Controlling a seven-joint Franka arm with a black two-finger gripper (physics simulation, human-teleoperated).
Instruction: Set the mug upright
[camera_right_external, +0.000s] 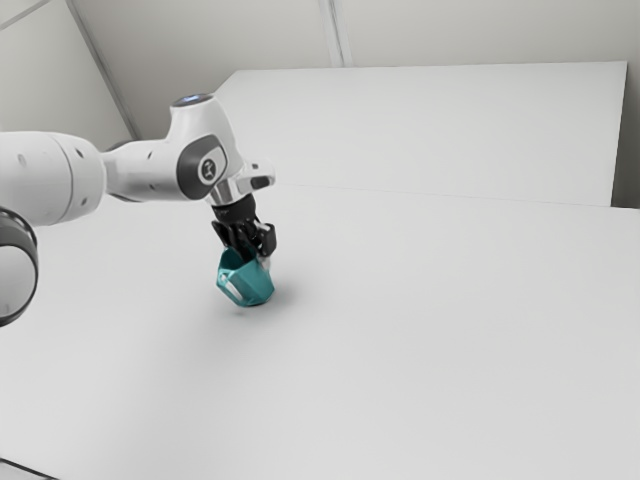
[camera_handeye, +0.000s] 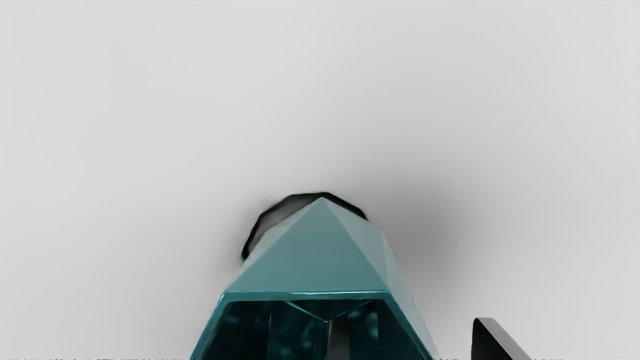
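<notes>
Reaching down from the exterior view's left edge, my arm (camera_right_external: 150, 172) brings my fingers (camera_right_external: 256, 258) to the teal mug (camera_right_external: 247, 285), left of the frame's centre and slightly below its middle, over the pale worktop (camera_right_external: 420, 320). The mug leans at a tilt, its mouth toward me. My fingers stand apart, not pinching: in the wrist view one dips inside the mouth, the other is outside, a gap between it and the mug's wall.

No words or numbers I can read; the round badge (camera_right_external: 209, 170) above the hand (camera_right_external: 256, 252) is too small.
</notes>
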